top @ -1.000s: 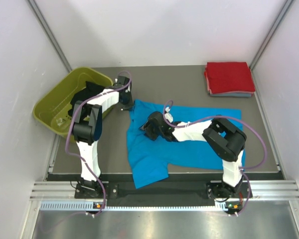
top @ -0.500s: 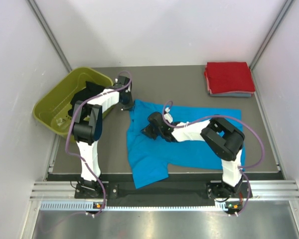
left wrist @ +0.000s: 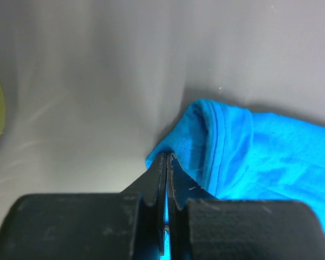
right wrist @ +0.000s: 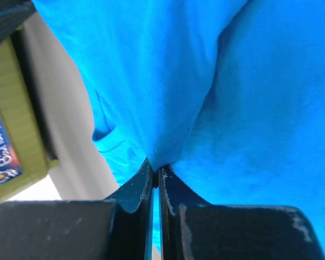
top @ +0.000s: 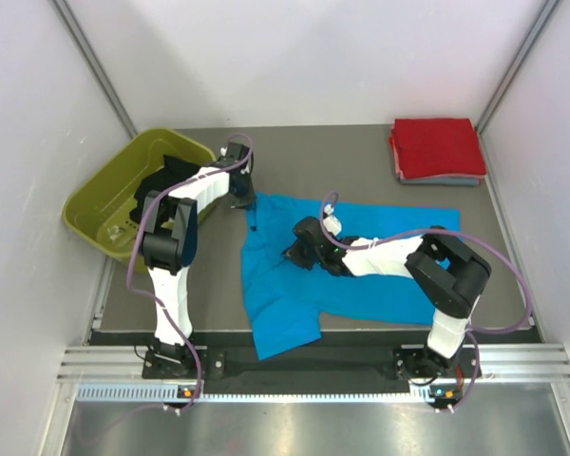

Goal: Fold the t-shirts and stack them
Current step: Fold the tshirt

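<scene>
Now: blue shirt point(top: 280, 318) pinched at two spots, spread flat mid-table point(top: 342, 166).
Left gripper point(left wrist: 167, 162) clamped on its far-left corner hem near the tub point(top: 104, 204); right gripper point(right wrist: 154, 172) clamped on a raised fold mid-shirt.

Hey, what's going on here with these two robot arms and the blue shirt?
Two robot arms are working on a blue t-shirt lying partly spread on the table. The left gripper is shut on the shirt's far left corner, and the right gripper is pinching a fold of cloth near its middle. A folded red shirt sits on a folded grey shirt in the far right corner. A green tub stands at the left.
</scene>
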Robot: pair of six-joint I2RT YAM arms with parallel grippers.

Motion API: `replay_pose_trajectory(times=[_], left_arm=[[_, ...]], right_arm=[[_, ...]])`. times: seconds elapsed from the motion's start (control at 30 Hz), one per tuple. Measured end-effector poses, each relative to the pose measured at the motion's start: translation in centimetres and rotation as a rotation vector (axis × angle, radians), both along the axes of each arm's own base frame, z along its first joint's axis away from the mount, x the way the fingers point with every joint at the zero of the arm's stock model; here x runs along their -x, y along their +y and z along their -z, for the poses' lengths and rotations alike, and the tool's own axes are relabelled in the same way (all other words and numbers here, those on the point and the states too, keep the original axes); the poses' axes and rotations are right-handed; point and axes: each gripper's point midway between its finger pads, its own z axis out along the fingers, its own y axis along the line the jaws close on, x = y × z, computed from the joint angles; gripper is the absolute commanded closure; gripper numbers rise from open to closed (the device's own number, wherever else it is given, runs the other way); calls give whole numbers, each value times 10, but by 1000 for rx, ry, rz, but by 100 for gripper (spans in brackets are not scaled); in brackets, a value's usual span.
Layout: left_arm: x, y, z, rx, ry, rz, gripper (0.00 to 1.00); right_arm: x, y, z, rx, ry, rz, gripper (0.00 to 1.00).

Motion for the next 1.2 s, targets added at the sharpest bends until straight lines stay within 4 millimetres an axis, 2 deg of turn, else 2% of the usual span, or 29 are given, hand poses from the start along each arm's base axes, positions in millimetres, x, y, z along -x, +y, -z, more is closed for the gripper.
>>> replay_pose_trajectory(times=[0.33, 0.5, 0.6, 0.73, 0.83, 1.0, 1.2], left_arm=[[-3, 2, 0, -16, -1, -8, 100], [-4, 3, 0, -24, -1, -10, 100], [-5, 3, -1, -26, 3, -11, 100], [-8, 6, -6, -47, 12, -16, 100], [-14, 8, -20, -58, 9, -8, 93], [-32, -3, -52, -23, -59, 35, 78], [-22, -17, -52, 15, -32, 100, 71]], right_arm=[[13, -20, 18, 65, 16, -24, 100], [15, -22, 18, 69, 8, -35, 99], [15, -21, 18, 72, -1, -51, 91], [15, -19, 15, 87, -16, -88, 68], [13, -15, 9, 111, -32, -124, 63], [10, -14, -12, 150, -74, -183, 63], [3, -38, -34, 209, -125, -224, 64]])
